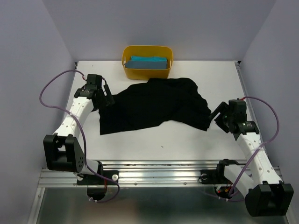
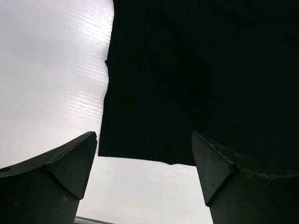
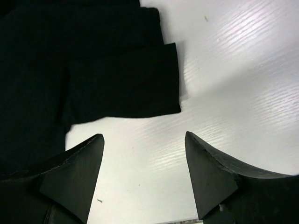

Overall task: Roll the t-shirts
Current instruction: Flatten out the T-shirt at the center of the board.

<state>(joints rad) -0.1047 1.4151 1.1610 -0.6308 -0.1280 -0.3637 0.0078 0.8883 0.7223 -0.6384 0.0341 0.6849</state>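
Well, we seem to be laying out the black shirt [image 1: 154,105] at mid-frame. Our left gripper [image 2: 145,140] and right gripper [image 3: 144,135] gape wide, empty; next we must pinch its edges.

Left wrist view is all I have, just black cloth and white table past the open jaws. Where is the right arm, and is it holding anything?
Observer: The right jaws stand open at the right edge of the black t-shirt. They are over the bare table next to a flap of the cloth, and they hold nothing.
Operator: And the second shirt, where is it?
Observer: The teal t-shirt lies in the yellow tub at the far edge of the table, just behind the black one.
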